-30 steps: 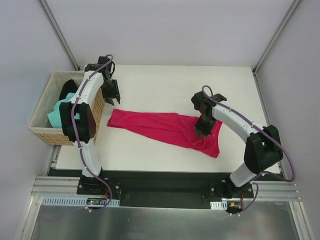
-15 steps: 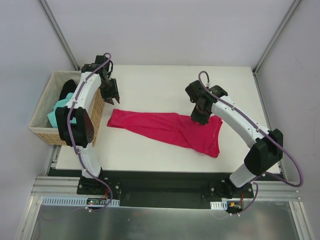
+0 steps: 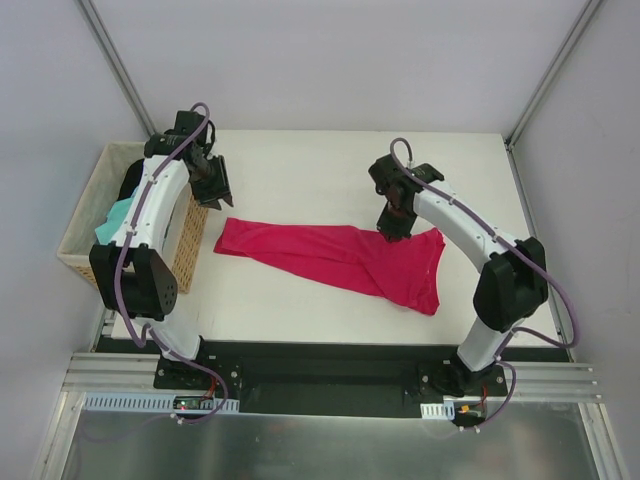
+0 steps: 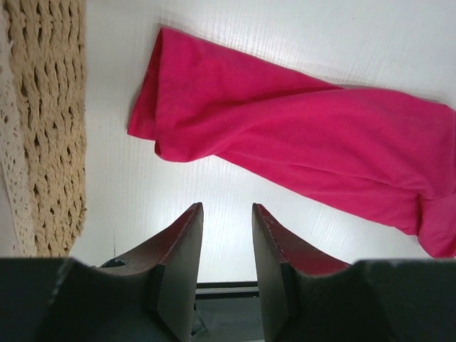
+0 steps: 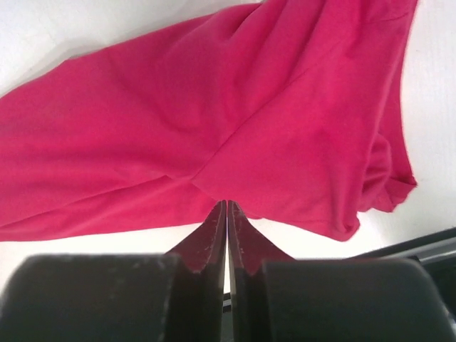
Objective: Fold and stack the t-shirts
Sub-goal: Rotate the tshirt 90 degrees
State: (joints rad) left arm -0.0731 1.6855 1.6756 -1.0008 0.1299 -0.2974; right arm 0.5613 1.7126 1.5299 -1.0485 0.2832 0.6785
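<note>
- The right gripper (image 3: 394,230) has moved toward 12 o'clock and snapped closed in the air above the crimson t-shirt; it pinches no cloth.
- The left gripper (image 3: 217,194) hovers released and empty at the shirt's 9 o'clock end, so the shirt probably needs spreading flat before folding.

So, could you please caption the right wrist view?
Shut right end effector hovering above the crimson t-shirt.

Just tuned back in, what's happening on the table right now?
A crimson cloth t-shirt lies rumpled across the white table, unfolded. The right gripper is shut with its tips in the air above the shirt; it pinches no cloth. The left gripper hangs open and empty beside the tan wicker basket, which holds a mint-green shirt and a black one.
</note>
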